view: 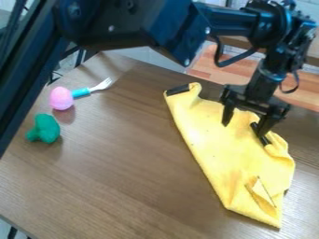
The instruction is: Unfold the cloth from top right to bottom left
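Over the yellow cloth (215, 144), fingers (228, 114) spread apart. Likely light, limp, not slippery; pinch upper-right edge by the right-hand dark strip (266, 140), top layer only.

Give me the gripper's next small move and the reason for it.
I'd ease the gripper down slightly, then close it on the yellow cloth's upper-right part, probably catching the top layer. Its fingers stand apart over that part, one beside a dark strip, and the rumpled right edge suggests folded material there to pull toward the bottom left.
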Tool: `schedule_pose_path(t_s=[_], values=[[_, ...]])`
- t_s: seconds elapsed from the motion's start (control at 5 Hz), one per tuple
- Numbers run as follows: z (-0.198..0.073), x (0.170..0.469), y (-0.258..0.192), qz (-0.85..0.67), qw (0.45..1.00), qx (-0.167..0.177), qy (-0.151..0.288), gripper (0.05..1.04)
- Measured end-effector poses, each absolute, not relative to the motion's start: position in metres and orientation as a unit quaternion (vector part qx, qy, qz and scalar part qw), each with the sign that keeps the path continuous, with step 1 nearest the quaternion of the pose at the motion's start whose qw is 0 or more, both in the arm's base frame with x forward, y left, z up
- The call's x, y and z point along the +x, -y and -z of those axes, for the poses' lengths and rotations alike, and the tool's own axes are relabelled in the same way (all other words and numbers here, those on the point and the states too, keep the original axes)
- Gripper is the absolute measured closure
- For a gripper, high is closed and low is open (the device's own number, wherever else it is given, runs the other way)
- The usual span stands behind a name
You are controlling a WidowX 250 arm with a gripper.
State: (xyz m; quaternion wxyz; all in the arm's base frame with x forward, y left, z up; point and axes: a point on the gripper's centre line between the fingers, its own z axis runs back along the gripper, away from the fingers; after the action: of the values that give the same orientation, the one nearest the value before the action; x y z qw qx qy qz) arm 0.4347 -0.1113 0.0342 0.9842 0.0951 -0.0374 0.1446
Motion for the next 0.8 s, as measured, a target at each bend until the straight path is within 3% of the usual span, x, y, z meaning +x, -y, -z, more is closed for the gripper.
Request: schedule_pose_path(t_s=[0.2,0.4,0.8], values=[[-0.031,0.436,0.100,-0.203,0.972,0.093,0.079,0.083],[-0.027,0.436,0.108,-0.219,0.970,0.053,0.093,0.083],[-0.042,0.444,0.114,-0.242,0.964,0.011,0.110,0.083]])
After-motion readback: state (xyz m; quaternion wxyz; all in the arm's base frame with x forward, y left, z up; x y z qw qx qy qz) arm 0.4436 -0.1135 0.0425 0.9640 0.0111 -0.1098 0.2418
